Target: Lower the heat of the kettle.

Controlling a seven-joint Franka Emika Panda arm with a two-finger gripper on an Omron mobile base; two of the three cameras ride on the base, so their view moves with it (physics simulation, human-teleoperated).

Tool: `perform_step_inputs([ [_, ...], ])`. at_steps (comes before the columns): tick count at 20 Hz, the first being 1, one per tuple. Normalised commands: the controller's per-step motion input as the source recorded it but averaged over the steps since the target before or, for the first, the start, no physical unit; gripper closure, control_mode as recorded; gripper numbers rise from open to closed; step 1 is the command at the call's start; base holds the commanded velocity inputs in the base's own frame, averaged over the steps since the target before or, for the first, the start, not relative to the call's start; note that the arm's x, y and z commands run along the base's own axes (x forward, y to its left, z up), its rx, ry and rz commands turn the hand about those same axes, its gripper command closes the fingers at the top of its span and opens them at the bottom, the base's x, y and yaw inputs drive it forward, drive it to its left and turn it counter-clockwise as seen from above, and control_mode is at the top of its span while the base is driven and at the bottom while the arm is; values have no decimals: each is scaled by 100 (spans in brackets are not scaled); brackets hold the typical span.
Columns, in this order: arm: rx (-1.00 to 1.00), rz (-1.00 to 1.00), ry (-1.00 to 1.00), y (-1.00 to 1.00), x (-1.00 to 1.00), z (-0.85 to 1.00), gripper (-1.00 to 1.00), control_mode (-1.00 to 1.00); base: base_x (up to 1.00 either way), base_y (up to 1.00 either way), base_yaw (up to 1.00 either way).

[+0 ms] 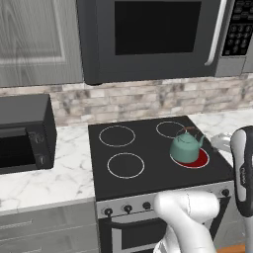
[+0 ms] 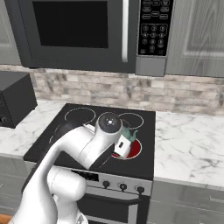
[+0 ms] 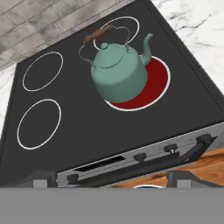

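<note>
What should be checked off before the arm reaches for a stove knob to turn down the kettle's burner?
1. Kettle upright on the glowing red burner: ok.
2. That burner is the only lit one; the other rings are dark: ok.
3. Gripper free of any object, fingertips apart and nothing between them: ok.
4. Knob row on the stove front in sight in the hand view: ok.
5. Which knob governs the lit burner: cannot tell.

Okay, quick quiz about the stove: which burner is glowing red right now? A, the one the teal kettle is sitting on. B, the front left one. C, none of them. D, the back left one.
A: the kettle sits on the front right burner, whose ring is filled red, while the other three rings stay dark.
</note>
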Motion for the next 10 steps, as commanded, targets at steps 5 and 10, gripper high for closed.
perform_step_inputs([
  [5,0,0,-14,-33,-43,-37,-100,-100,0,0,0],
  [10,0,2,-17,-46,-48,-34,-100,-100,0,0,0],
])
